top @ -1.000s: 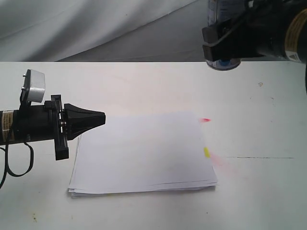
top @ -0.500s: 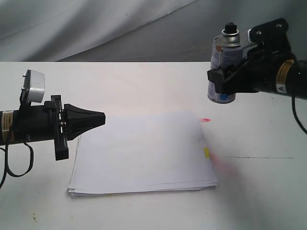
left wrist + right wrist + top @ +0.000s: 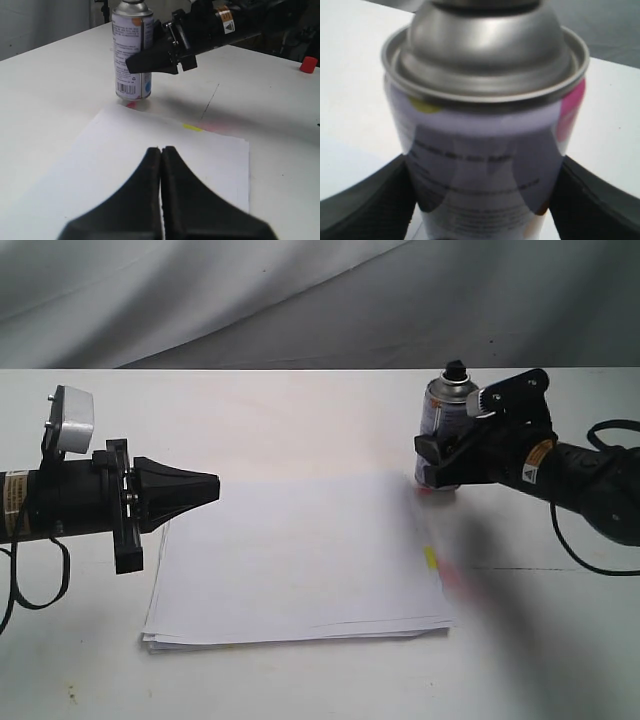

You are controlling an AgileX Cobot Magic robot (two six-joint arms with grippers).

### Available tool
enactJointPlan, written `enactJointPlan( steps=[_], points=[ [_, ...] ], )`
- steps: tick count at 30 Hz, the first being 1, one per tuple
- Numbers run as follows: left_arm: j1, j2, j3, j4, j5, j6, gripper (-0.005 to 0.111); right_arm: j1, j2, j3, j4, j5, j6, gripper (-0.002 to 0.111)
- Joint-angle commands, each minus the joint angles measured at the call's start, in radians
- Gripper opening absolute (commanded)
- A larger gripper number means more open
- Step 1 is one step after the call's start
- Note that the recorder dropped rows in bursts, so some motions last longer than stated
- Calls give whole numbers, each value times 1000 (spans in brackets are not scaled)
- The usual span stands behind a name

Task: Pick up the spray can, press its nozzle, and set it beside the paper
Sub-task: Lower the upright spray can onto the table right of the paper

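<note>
Exterior view: the right gripper [image 3: 432, 462] is clamping the upright spray can [image 3: 441, 408] just beside the paper's [image 3: 300, 560] far corner, covering the can's lower part. Left wrist view: the left gripper [image 3: 161, 155] is hanging pinched together over the paper, and the can's top is cropped. Right wrist view: the top is cropped again.

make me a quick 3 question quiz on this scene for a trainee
1. True or false: the left gripper is shut and holds nothing.
2. The right gripper grips the spray can by: A its nozzle, B its body, C its base rim.
3. Which colour tab on the paper lies nearest the can's base?
Key: 1 true; 2 B; 3 the pink tab.
</note>
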Motion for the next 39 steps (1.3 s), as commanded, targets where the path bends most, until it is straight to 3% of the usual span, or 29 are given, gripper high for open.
enactJointPlan(
  steps=[1, 23, 39],
  points=[
    [1, -9, 7, 9, -14, -9, 0, -4, 11, -9, 25, -72, -20, 0],
    [1, -9, 7, 18, -14, -9, 0, -2, 10, 20, -40, -64, -60, 0],
    [1, -9, 7, 24, -14, -9, 0, -2, 10, 20, 14, -29, -58, 0]
  ],
)
